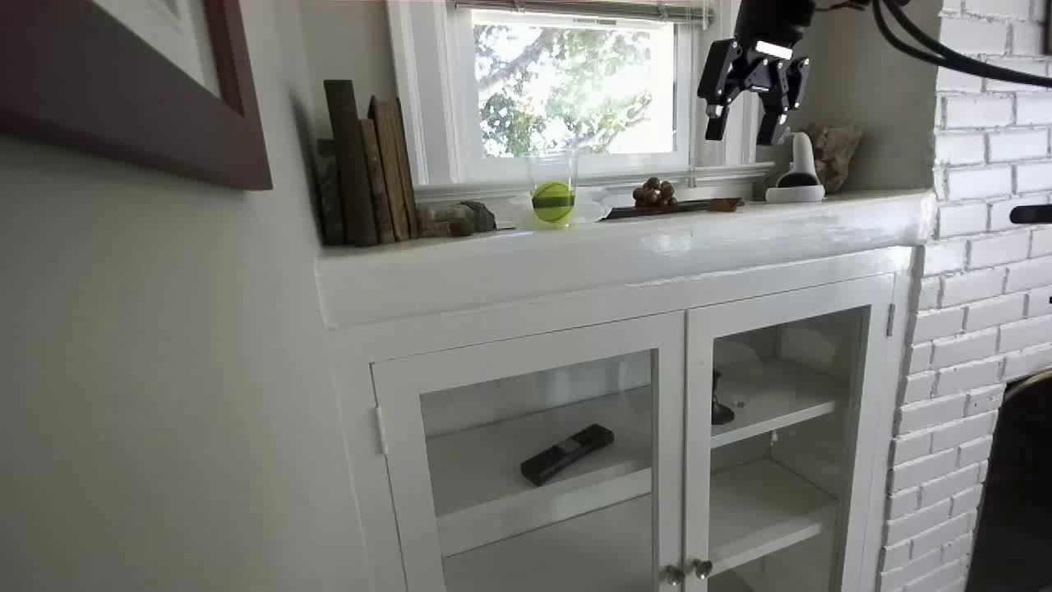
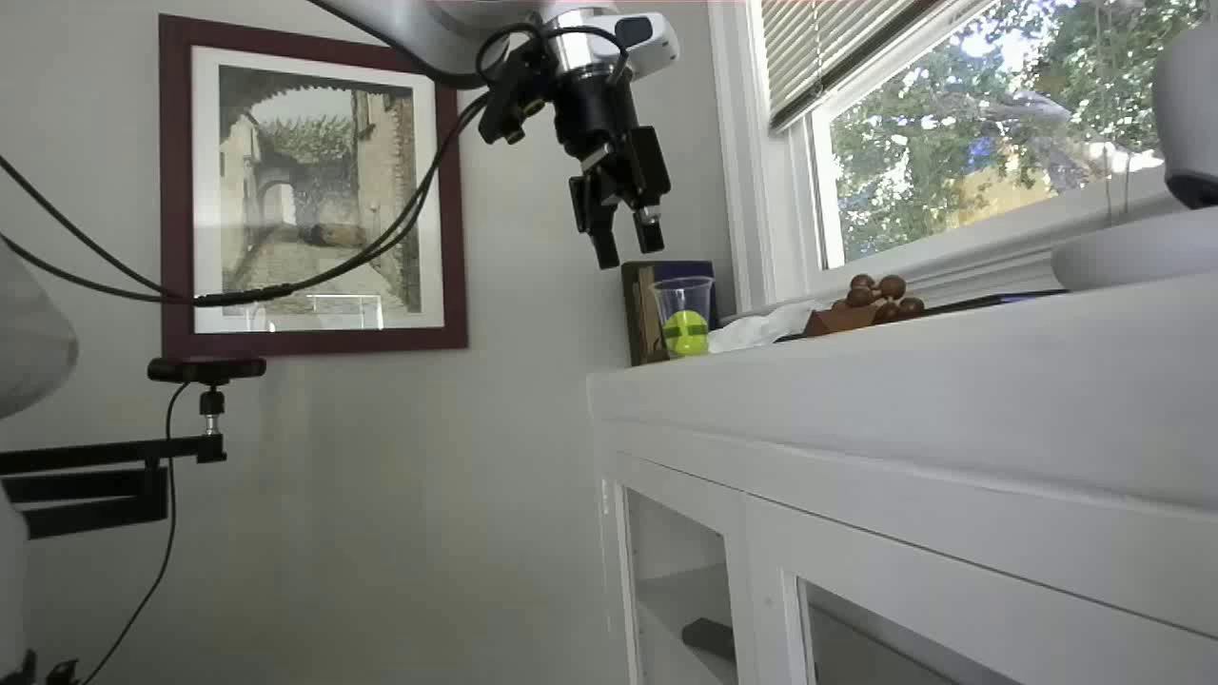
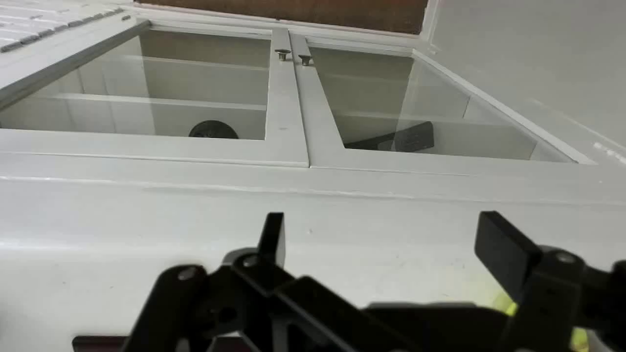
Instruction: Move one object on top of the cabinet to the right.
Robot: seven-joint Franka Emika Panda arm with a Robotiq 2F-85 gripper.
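In an exterior view, the wide white-painted wooden cabinet (image 1: 509, 322) with its glass-paned front takes up the lower centre of the frame, and its flat white top ledge forms the worktop (image 1: 707, 224). The black two-fingered mechanical hand (image 1: 744, 135) hangs at the upper right there, its fingers (image 1: 716, 125) pointing downward and spread wide. In both exterior views the hand sits higher in the frame than the upright clear plastic cup (image 1: 552, 171), which stands on the worktop with a yellow-green ball (image 1: 552, 215) inside. In the wrist view the fingers stand far apart at lower left and lower right, with white painted surface between them, while the cabinet front crosses the upper part of the frame.

Along the worktop in an exterior view, tall brown books (image 1: 357, 181) occupy the left end. A rough grey-brown lump (image 1: 452, 220) lies just beside them, then comes the cup, and further right a cluster of shiny brown balls (image 1: 655, 193). At the right end stands a white rounded device (image 1: 805, 164), with a crumpled brown object (image 1: 837, 156) near it. Through the glass at lower centre, a black oblong object (image 1: 565, 456) lies on a white shelf (image 1: 477, 469).
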